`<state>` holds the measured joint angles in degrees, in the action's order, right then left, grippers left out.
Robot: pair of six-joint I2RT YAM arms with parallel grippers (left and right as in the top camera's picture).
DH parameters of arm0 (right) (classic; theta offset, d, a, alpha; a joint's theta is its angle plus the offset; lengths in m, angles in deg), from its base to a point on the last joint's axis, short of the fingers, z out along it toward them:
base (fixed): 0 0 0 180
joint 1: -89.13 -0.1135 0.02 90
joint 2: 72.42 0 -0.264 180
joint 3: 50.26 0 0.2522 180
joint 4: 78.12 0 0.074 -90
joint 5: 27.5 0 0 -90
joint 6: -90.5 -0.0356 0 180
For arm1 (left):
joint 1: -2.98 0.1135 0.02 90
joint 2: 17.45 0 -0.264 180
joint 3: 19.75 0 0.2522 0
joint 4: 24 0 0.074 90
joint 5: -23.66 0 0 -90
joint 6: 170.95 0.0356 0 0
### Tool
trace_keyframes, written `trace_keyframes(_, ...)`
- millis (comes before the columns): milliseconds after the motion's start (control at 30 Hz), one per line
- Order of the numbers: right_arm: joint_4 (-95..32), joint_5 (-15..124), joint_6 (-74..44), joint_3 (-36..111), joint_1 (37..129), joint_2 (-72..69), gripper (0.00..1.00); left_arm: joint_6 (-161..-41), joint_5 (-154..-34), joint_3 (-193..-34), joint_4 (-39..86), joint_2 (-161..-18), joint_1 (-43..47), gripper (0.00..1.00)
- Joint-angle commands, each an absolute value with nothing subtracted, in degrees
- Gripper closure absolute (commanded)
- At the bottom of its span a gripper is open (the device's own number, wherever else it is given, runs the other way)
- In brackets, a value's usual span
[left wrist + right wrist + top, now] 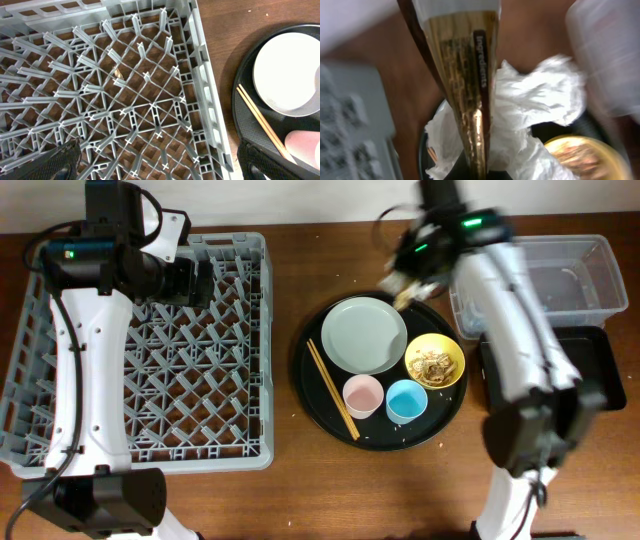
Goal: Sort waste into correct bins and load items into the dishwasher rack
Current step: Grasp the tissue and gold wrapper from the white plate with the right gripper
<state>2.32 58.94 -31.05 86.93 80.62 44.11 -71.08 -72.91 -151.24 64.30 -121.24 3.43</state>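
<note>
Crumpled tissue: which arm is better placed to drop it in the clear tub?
Right: the right gripper appears to hold the tissue and a gold wrapper, close to the clear tub; the left gripper hangs open over the rack.

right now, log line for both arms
left gripper open over rack | right gripper over round tray edge, gold wrapper and tissue close, grip unseen
</note>
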Motion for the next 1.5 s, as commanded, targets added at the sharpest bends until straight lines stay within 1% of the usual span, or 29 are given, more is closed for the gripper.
trace_keyframes(0, 2.5, 61.4, -29.8, 88.2, 90.9, 42.9, 0.96, -71.0, -72.7, -152.3, 64.4, -121.7, 3.5, 0.01)
trace_keyframes(67, 0.4, 62.8, -29.9, 88.2, 96.5, 45.2, 0.96, -71.0, -72.7, -152.3, 64.4, -121.7, 3.5, 0.01)
trace_keyframes(167, -6.4, 62.7, -30.0, 88.1, 101.1, 50.5, 0.95, -71.0, -72.7, -152.3, 64.4, -121.7, 3.5, 0.01)
trace_keyframes(200, -8.6, 62.7, -30.0, 88.1, 101.6, 51.7, 0.79, -71.0, -72.7, -152.3, 64.4, -121.7, 3.5, 0.01)
trace_keyframes(233, -9.8, 62.7, -29.9, 88.1, 101.9, 52.3, 0.24, -71.0, -72.7, -152.3, 64.4, -121.7, 3.5, 0.01)
trace_keyframes(267, -9.3, 62.5, -29.8, 88.2, 102.0, 51.8, 0.18, -71.0, -72.7, -152.3, 64.4, -121.7, 3.5, 0.01)
trace_keyframes(367, -7.7, 60.8, -29.7, 88.3, 102.0, 48.9, 0.12, -71.0, -72.7, -152.3, 64.4, -121.7, 3.5, 0.01)
trace_keyframes(400, -7.3, 60.5, -29.3, 88.3, 102.0, 47.3, 0.12, -71.0, -72.7, -152.3, 64.4, -121.7, 3.5, 0.01)
trace_keyframes(433, -6.2, 56.4, -23.9, 88.3, 101.6, 45.1, 0.12, -71.0, -72.7, -152.3, 64.4, -121.7, 3.5, 0.01)
trace_keyframes(467, -3.6, 55.0, -21.1, 88.3, 100.6, 43.6, 0.12, -71.0, -72.7, -152.3, 64.4, -121.7, 3.5, 0.01)
trace_keyframes(533, 4.2, 54.7, -19.2, 88.3, 97.3, 42.4, 0.13, -71.0, -72.7, -152.3, 64.4, -121.7, 3.5, 0.01)
trace_keyframes(600, 13.8, 55.2, -17.3, 86.6, 89.7, 42.4, 0.18, -71.0, -72.7, -152.3, 64.4, -121.7, 3.5, 0.01)
trace_keyframes(633, 14.3, 58.8, -17.4, 83.6, 84.3, 42.7, 0.21, -71.0, -72.7, -152.3, 64.4, -121.7, 3.5, 0.01)
trace_keyframes(700, 11.9, 60.5, -21.0, 74.3, 77.1, 43.4, 0.3, -71.0, -72.7, -152.3, 64.4, -121.7, 3.5, 0.01)
trace_keyframes(767, 7.7, 60.5, -23.8, 66.7, 75.2, 43.4, 0.39, -71.0, -72.7, -152.3, 64.4, -121.7, 3.5, 0.01)
trace_keyframes(833, 3.7, 60.6, -23.3, 60.4, 75.2, 43.4, 0.42, -71.0, -72.7, -152.3, 64.4, -121.7, 3.5, 0.01)
trace_keyframes(900, -0.4, 60.7, -18.7, 56.1, 74.9, 43.4, 0.48, -71.0, -72.7, -152.3, 64.4, -121.7, 3.5, 0.01)
trace_keyframes(933, -2.4, 60.9, -18.1, 54.0, 74.9, 43.4, 0.53, -71.0, -72.7, -152.3, 64.4, -121.7, 3.5, 0.01)
trace_keyframes(1000, -5.6, 63.8, -18.1, 50.5, 74.9, 43.4, 0.55, -71.0, -72.7, -152.3, 64.4, -121.7, 3.5, 0.01)
trace_keyframes(1033, -5.9, 63.9, -18.1, 50.3, 74.9, 43.4, 0.56, -71.0, -72.7, -152.3, 64.4, -121.7, 3.5, 0.01)
trace_keyframes(1067, -6.4, 63.9, -18.1, 50.3, 74.9, 43.4, 0.65, -71.0, -72.7, -152.3, 64.4, -121.7, 3.5, 0.01)
trace_keyframes(1100, -6.9, 65.0, -18.2, 50.3, 74.9, 43.4, 0.67, -71.0, -72.7, -152.3, 64.4, -121.7, 3.5, 0.01)
trace_keyframes(1167, -7.7, 65.2, -18.2, 50.3, 74.9, 43.4, 0.68, -71.0, -72.7, -152.3, 64.4, -121.7, 3.5, 0.01)
trace_keyframes(1200, -7.9, 65.2, -18.2, 50.3, 74.9, 43.4, 0.75, -71.0, -72.7, -152.3, 64.4, -121.7, 3.5, 0.0)
trace_keyframes(1233, -7.9, 65.2, -18.2, 50.3, 74.9, 43.4, 0.76, -71.0, -72.7, -152.3, 64.4, -121.7, 3.5, 0.01)
trace_keyframes(1267, -7.9, 65.2, -18.2, 50.3, 74.9, 43.4, 0.81, -71.0, -72.7, -152.3, 64.4, -121.7, 3.5, 0.01)
trace_keyframes(1300, -8.1, 65.2, -18.2, 50.3, 74.9, 43.4, 0.88, -71.0, -72.7, -152.3, 64.4, -121.7, 3.5, 0.01)
trace_keyframes(1367, -8.1, 65.2, -18.2, 50.3, 74.9, 43.4, 0.96, -71.0, -72.7, -152.3, 64.4, -121.7, 3.5, 0.01)
trace_keyframes(1467, -7.1, 65.1, -16.8, 51.7, 75.0, 43.0, 0.96, -71.0, -72.7, -152.3, 64.4, -121.7, 3.5, 0.01)
